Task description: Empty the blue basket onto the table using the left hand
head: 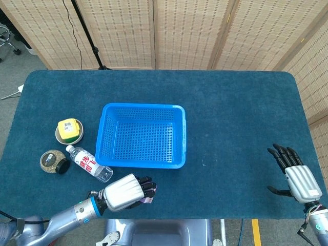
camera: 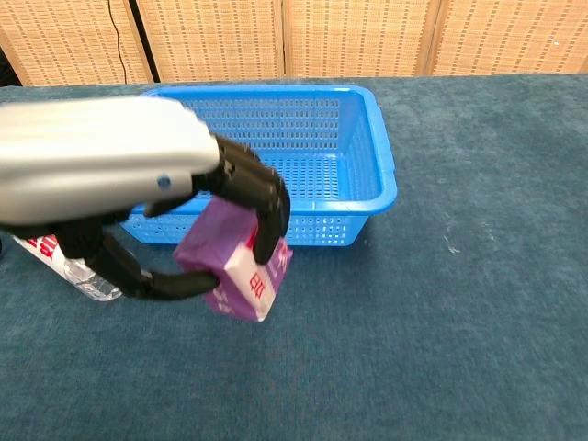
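Note:
The blue basket (head: 143, 135) stands left of the table's middle, and its mesh floor (camera: 303, 161) shows nothing inside. My left hand (head: 123, 191) is over the front edge of the table, in front of the basket, gripping a purple and white pack (camera: 237, 273). In the head view only a corner of the pack (head: 149, 189) shows past the dark fingers. The chest view has the left hand (camera: 138, 197) large and close, its fingers wrapped around the pack above the cloth. My right hand (head: 298, 178) rests at the far right front, fingers spread, holding nothing.
A clear water bottle (head: 89, 163) lies left of the basket. Beside it are a bowl with a yellow box (head: 69, 130) and a round tin (head: 52, 160). Blue cloth covers the table (head: 241, 123). Folding screens stand behind.

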Tool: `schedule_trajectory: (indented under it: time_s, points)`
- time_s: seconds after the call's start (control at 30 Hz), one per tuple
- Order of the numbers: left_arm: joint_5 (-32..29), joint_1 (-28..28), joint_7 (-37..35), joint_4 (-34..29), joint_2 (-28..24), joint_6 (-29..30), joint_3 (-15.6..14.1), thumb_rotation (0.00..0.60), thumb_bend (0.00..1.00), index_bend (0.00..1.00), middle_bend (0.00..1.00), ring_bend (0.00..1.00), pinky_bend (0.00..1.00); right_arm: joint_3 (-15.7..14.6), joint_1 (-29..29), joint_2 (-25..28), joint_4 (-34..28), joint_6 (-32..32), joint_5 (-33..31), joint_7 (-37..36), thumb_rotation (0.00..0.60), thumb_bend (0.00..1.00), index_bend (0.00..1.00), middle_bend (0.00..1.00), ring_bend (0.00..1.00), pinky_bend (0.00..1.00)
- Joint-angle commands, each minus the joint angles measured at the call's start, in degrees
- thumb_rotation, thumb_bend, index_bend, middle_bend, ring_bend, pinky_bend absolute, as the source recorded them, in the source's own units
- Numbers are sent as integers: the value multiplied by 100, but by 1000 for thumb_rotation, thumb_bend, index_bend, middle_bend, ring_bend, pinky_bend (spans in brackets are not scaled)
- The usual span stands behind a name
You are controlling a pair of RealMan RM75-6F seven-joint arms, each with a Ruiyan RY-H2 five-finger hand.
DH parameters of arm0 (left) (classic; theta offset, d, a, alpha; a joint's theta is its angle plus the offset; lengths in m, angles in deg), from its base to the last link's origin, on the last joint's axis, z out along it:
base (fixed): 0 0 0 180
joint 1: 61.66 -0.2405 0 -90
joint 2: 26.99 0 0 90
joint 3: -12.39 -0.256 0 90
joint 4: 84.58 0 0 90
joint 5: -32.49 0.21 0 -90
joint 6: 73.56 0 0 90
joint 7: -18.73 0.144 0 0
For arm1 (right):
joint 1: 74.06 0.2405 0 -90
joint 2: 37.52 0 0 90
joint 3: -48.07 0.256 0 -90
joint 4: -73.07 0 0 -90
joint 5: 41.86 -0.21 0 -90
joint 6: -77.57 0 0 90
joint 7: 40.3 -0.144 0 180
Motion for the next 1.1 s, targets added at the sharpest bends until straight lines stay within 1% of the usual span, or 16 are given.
schedule_trajectory:
  time_s: [0.03, 0.07, 0.13, 0.17, 0.2, 0.23, 0.27, 0.3, 0.37, 0.4, 0.47, 0.7, 0.83, 0.97, 1.03, 1.1]
  points:
    - [-169, -40, 211, 267, 259, -211, -19, 600, 547, 671, 444, 422, 682, 1, -1, 2, 0, 1, -5, -4, 600, 0, 15, 25, 0, 0]
    - [-200, -45, 260, 318, 299, -241, -16, 600, 541, 653, 405, 378, 634, 1, -1, 2, 1, 2, -7, -5, 600, 0, 15, 25, 0, 0]
    - [-287, -55, 382, 450, 383, -322, -14, 600, 523, 577, 287, 267, 537, 2, 0, 3, 1, 5, -11, -9, 600, 0, 15, 25, 0, 0]
    - [-394, -67, 473, 545, 459, -399, -9, 600, 506, 477, 180, 172, 468, 3, 2, 3, 0, 8, -11, -10, 600, 0, 15, 25, 0, 0]
    - [-514, -78, 563, 621, 517, -486, -11, 600, 485, 373, 99, 98, 412, 3, 3, 3, 2, 10, -12, -8, 600, 0, 15, 25, 0, 0]
    - [-605, -84, 650, 668, 563, -549, -4, 600, 463, 282, 52, 54, 364, 4, 4, 1, 5, 14, -15, -4, 600, 0, 15, 25, 0, 0]
    - [-647, -85, 689, 686, 582, -584, -5, 600, 418, 154, 11, 13, 298, 4, 5, 0, 6, 16, -17, -4, 600, 0, 15, 25, 0, 0]
    - [-738, -88, 744, 705, 608, -653, -8, 600, 397, 120, 4, 6, 278, 4, 6, -2, 7, 21, -19, -2, 600, 0, 15, 25, 0, 0]
    - [-869, -84, 768, 688, 620, -751, -7, 600, 307, 21, 0, 0, 208, 4, 8, -4, 8, 26, -21, 1, 600, 0, 15, 25, 0, 0]
    - [-926, -76, 751, 660, 611, -798, 2, 600, 262, 0, 0, 0, 186, 5, 8, -5, 7, 26, -22, 5, 600, 0, 15, 25, 0, 0]
    - [-958, -67, 728, 599, 567, -814, 28, 600, 229, 0, 0, 0, 172, 5, 7, -6, 4, 25, -23, 8, 600, 0, 15, 25, 0, 0]
    - [-745, -166, 343, 304, 238, -479, 87, 600, 213, 0, 0, 0, 160, 3, 0, -1, -15, 0, -5, 13, 600, 0, 15, 25, 0, 0]
    - [-417, -330, -171, 70, -235, 30, 95, 600, 212, 0, 0, 0, 159, -8, -16, 20, -43, -52, 38, -3, 600, 0, 15, 25, 0, 0]
    - [-112, -607, -640, 61, -725, 646, 24, 600, 212, 0, 0, 0, 125, -15, -36, 45, -66, -120, 82, -36, 600, 0, 15, 25, 0, 0]
    - [-17, -755, -712, 125, -894, 892, -26, 600, 213, 0, 0, 0, 112, -21, -40, 56, -77, -144, 109, -43, 600, 0, 15, 25, 0, 0]
    - [22, -997, -570, 281, -1031, 1259, -40, 600, 212, 0, 0, 0, 70, -29, -43, 61, -85, -162, 137, -43, 600, 0, 15, 25, 0, 0]
